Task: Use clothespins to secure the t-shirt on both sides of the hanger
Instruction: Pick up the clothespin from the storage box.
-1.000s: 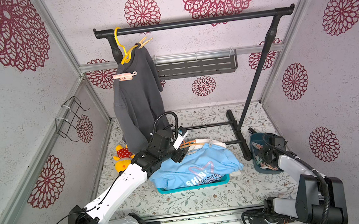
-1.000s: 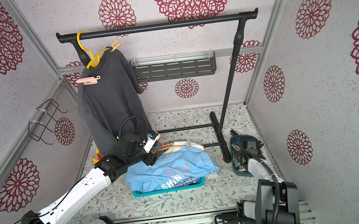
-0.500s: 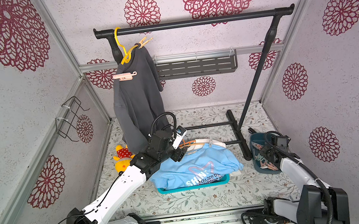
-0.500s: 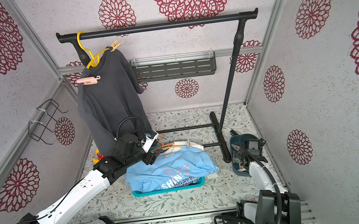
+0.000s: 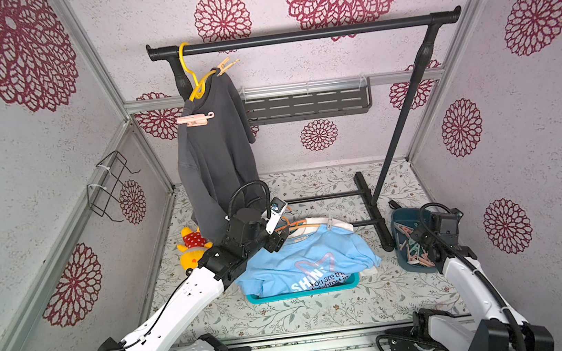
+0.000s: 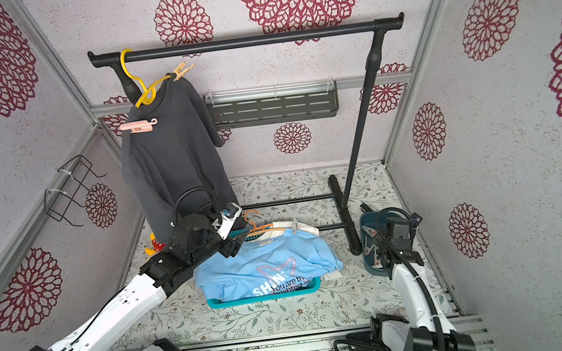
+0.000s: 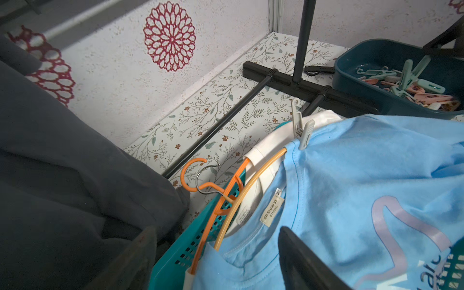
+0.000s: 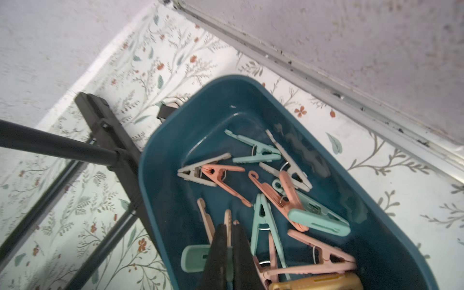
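A light-blue t-shirt (image 5: pixel 304 263) is draped over a teal laundry basket (image 5: pixel 261 297) in the middle of the tabletop (image 5: pixel 288 319) and is threaded onto a pale orange hanger (image 7: pixel 273 157). One shoulder is already pinned to the hanger by a grey-white clothespin (image 7: pixel 302 131). The shoulder nearer the left arm is not yet pinned, so the task is judged about half done.

The left claw (image 7: pixel 221 261) is held just above the shirt's collar with its jaws spread wide and nothing between them, probably so that hanger and fabric can be steadied for the second peg. The right claw (image 8: pixel 229 233) is lowered into a dark teal tub (image 8: pixel 175 150) beside the rack's foot, where loose clothespins (image 8: pixel 319 222) in mint, peach and whitish tones are heaped. Its jaws are closed almost together. Part of a mint clothespin (image 8: pixel 227 219) is seen between them, so that peg is taken to be pinched for carrying to the shirt.

The tabletop is covered in pale paper printed with leafy sprigs. The enclosing walls are pale and textured, patterned with large crimson flower medallions. A black garment rack (image 5: pixel 292 36) is stood at the back. A dark grey sweatshirt (image 5: pixel 216 155) is hung from it on a yellow hanger (image 5: pixel 193 82) and pegged at both shoulders. A yellow plush toy (image 5: pixel 192 247) is laid beside the basket.
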Motion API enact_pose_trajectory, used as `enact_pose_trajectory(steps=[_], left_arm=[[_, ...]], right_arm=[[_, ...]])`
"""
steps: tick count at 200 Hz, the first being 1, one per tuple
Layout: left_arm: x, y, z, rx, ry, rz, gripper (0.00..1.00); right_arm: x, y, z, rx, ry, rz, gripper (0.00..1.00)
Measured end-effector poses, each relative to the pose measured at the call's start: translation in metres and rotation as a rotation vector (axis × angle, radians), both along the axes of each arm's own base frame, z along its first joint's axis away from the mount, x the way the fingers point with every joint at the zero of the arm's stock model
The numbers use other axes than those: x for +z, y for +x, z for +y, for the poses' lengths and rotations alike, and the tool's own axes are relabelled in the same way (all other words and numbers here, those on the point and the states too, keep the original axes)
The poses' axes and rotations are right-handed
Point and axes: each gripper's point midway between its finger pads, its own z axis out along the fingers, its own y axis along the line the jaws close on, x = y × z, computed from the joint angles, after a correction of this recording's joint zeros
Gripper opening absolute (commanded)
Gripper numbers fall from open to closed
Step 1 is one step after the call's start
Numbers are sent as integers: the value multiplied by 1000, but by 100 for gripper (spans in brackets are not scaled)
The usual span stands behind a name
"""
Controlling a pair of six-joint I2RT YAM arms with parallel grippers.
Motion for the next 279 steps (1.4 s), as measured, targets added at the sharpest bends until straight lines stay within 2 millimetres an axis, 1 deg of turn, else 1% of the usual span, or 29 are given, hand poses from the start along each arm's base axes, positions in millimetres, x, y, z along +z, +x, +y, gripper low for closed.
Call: enact_pose_trajectory(steps=[27, 48, 68, 106, 125, 147, 170, 194, 208, 231, 256, 279], left_arm=[[18, -2, -1, -11, -55, -52, 83], [28, -9, -9, -64, -99, -70, 85], [33, -15, -18, -124, -132, -69, 86], [34, -26, -32, -216, -179, -45, 90], [33, -32, -38, -258, -201, -31, 93], [34, -38, -45, -306, -227, -22, 95], [32, -43, -54, -345, -240, -10, 95], [31, -48, -65, -377, -249, -7, 93], [32, -50, -71, -386, -261, -18, 88], [30, -49, -74, -381, -278, -45, 82], [28, -48, -76, -375, -297, -80, 75], [30, -48, -77, -377, -304, -125, 69]], right_arm=[[24, -4, 1, 13, -26, -74, 0], [39, -5, 9, 46, -12, -122, 0], [58, -4, 20, 102, 13, -179, 0], [111, 4, 52, 254, 53, -324, 0], [137, 6, 75, 349, 67, -389, 0], [165, 8, 107, 468, 84, -458, 0], [186, 9, 152, 616, 112, -517, 0], [196, 10, 193, 739, 156, -551, 0], [199, 9, 215, 799, 182, -564, 0], [209, 2, 247, 891, 220, -593, 0], [224, -9, 274, 970, 257, -644, 0], [233, -20, 290, 1016, 284, -675, 0]])
